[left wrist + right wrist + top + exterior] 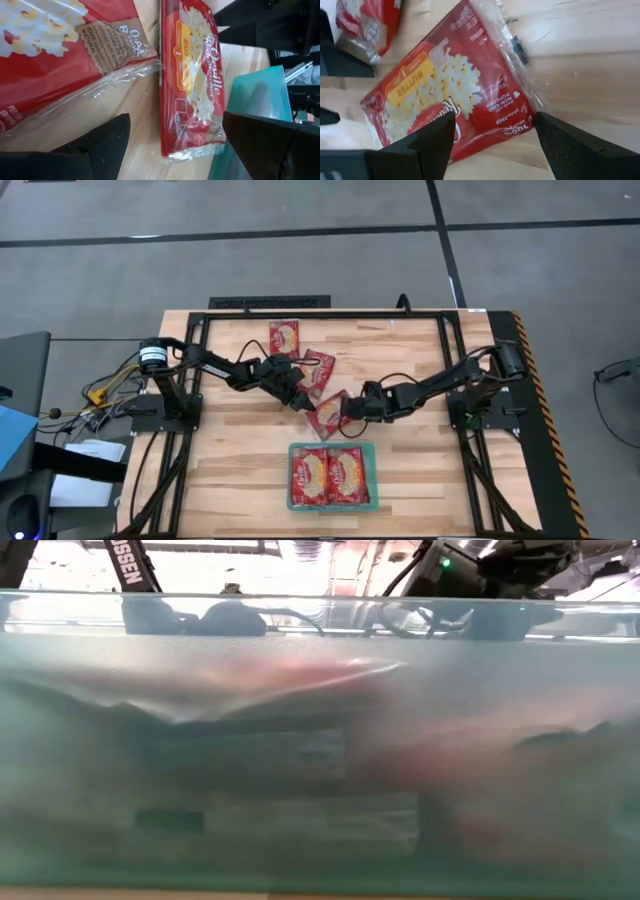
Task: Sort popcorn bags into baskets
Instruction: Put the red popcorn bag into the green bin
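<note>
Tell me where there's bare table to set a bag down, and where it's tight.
Bare wood lies on either side of the teal basket, out to the table's black frame, and along the far right edge. The basket already holds two bags. The middle is crowded: three popcorn bags, with the left gripper and right gripper beside them, fingers open.

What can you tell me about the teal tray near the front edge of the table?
The teal tray is a shallow rectangular container with rounded corners, seemingly translucent plastic. It sits flat on the wooden table, near the front edge, roughly centred between the two arms. Inside lie two red popcorn bags side by side, face up, filling it almost fully. Neither end effector touches it. In the low view its cloudy wall fills nearly the whole picture, with the red bags showing only as blurs through it.
</note>
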You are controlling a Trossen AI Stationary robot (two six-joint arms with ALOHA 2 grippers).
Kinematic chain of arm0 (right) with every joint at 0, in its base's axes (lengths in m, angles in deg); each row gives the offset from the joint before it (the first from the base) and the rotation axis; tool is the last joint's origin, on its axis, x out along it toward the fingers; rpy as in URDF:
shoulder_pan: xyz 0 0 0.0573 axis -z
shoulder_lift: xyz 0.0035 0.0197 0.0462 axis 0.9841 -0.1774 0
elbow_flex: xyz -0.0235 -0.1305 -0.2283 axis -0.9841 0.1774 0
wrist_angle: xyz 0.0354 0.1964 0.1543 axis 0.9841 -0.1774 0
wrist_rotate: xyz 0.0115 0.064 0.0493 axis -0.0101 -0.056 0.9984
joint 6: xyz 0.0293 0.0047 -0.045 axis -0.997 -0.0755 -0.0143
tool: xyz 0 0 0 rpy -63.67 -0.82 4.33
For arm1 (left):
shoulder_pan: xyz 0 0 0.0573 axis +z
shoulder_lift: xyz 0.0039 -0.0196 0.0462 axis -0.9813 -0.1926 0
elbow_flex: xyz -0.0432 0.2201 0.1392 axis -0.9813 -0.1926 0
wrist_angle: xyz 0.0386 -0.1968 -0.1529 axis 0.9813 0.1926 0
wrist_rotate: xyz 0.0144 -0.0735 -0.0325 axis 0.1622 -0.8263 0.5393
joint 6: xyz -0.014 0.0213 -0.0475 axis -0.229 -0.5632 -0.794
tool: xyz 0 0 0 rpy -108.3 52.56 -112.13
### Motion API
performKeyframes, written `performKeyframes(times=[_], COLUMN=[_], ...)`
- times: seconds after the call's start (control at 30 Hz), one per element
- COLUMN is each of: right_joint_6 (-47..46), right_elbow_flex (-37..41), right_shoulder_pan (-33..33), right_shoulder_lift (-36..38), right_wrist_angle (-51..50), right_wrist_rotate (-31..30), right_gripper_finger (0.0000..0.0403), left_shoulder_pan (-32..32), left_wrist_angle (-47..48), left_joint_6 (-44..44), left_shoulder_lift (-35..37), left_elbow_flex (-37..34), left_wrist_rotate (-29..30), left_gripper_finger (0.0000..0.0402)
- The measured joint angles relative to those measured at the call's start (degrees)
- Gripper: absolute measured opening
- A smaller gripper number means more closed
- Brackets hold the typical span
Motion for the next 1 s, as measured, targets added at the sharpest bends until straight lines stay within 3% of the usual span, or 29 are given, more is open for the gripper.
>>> performKeyframes(times=[0.13,0.43,0.6,1.0], right_joint_6=[1.89,3.82,-1.41,-4.57], right_elbow_flex=[-0.01,0.07,0.07,-0.09], right_shoulder_pan=[1.5,2.29,-0.15,-0.47], right_shoulder_lift=[-0.02,5.27,6.35,-3.93], right_wrist_angle=[-0.43,-4.67,-7.26,6.21], right_wrist_rotate=[1.14,-3.62,-3.41,-3.65], right_gripper_finger=[0.0302,0.0302,0.0302,0.0302], left_shoulder_pan=[-0.01,-0.06,-0.11,-0.25], left_wrist_angle=[0.14,0.3,0.33,0.28], left_joint_6=[0.01,0.41,0.64,1.03], left_shoulder_lift=[0.0,0.02,0.04,0.04], left_elbow_flex=[0.0,-0.04,-0.07,-0.11], left_wrist_rotate=[0.25,-0.22,-0.39,0.22], left_gripper_finger=[0.0304,0.0304,0.0304,0.0304])
